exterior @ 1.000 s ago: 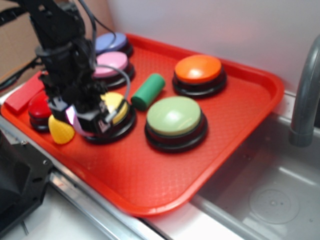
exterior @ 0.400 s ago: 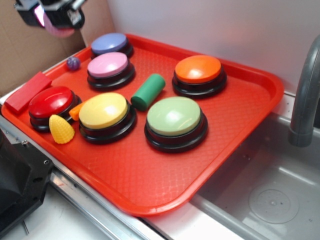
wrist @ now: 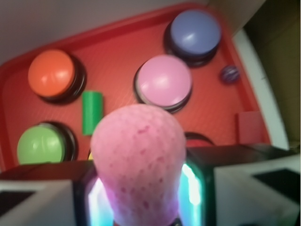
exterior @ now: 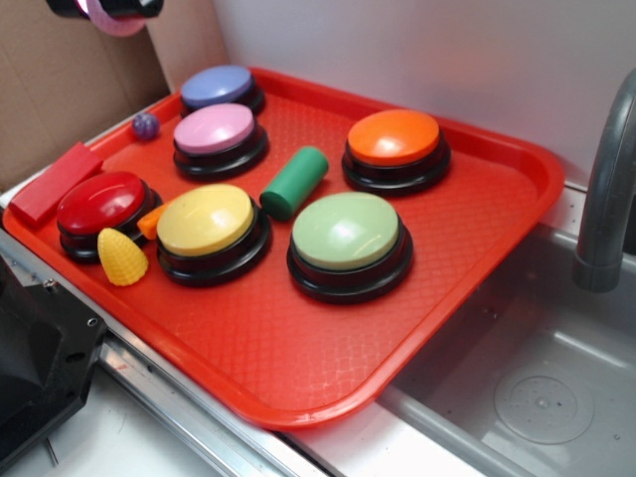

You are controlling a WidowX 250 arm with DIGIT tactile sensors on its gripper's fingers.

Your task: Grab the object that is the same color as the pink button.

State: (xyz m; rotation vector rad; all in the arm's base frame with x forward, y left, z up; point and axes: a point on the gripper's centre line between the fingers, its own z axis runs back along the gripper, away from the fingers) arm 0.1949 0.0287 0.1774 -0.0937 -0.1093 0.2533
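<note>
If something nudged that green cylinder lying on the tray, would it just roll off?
Probably it would roll a little. The green cylinder lies on its side with a smooth round body. It likely wouldn't get far: the yellow button and green button sit close by, and the tray has a raised rim.

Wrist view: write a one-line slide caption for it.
End effector grips the dimpled pink ball high above the red tray, with the pink button visible beyond it.

a toy kitchen mock-up: grey faucet (exterior: 606, 189) over a sink basin (exterior: 517, 397), cardboard backing (exterior: 60, 99), red tray (exterior: 477, 229).
</note>
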